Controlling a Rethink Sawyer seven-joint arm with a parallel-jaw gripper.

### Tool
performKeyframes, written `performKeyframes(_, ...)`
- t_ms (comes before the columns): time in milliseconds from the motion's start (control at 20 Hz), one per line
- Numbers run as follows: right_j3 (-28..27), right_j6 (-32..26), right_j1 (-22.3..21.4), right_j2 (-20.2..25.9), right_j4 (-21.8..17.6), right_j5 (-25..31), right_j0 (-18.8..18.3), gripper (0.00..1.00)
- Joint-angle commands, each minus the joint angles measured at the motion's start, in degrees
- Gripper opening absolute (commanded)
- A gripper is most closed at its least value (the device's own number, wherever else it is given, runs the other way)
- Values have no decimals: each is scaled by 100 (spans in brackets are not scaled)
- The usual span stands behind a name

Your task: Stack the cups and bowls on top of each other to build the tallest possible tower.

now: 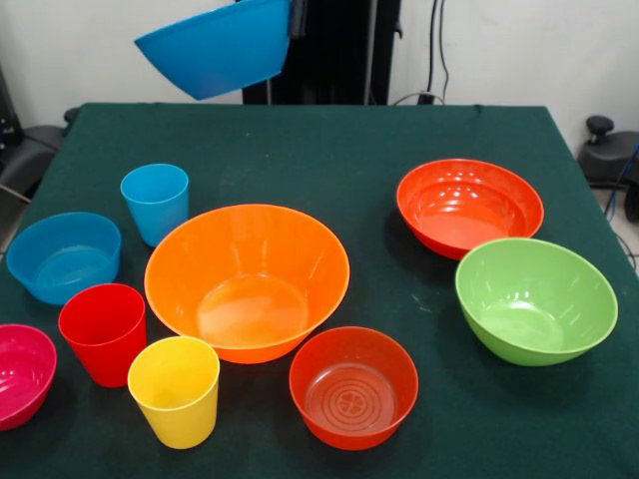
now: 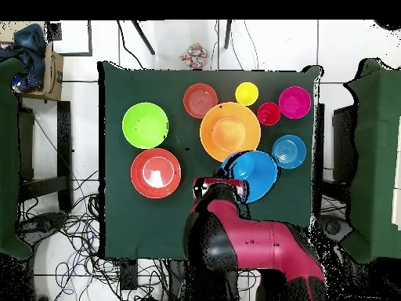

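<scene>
My gripper (image 1: 297, 18) is shut on the rim of the blue bowl (image 1: 215, 50) and holds it tilted, high above the table's far side. In the overhead view the gripper (image 2: 233, 186) and the blue bowl (image 2: 252, 174) sit just beside the largest pale orange bowl (image 2: 229, 132). That bowl (image 1: 247, 279) stands empty at the table's middle, so no tower stands. Around it are the light blue cup (image 1: 155, 203), red cup (image 1: 103, 332), yellow cup (image 1: 175, 390), small light blue bowl (image 1: 63, 255), magenta bowl (image 1: 20, 374), two red-orange bowls (image 1: 352, 386) (image 1: 469, 206) and the lime green bowl (image 1: 535, 299).
All pieces stand upright and apart on the dark green table (image 1: 329, 140). The arm's red body (image 2: 251, 243) reaches over the table's edge at the robot's side. Cables and furniture lie beyond the table's edges.
</scene>
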Motion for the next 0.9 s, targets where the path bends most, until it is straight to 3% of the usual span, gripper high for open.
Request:
performKeyframes(50, -610, 703, 535, -779, -336, 24, 588, 0)
performKeyframes(350, -803, 644, 921, -920, -161, 130, 762, 0)
performKeyframes(900, -401, 232, 635, -263, 54, 577, 243, 0)
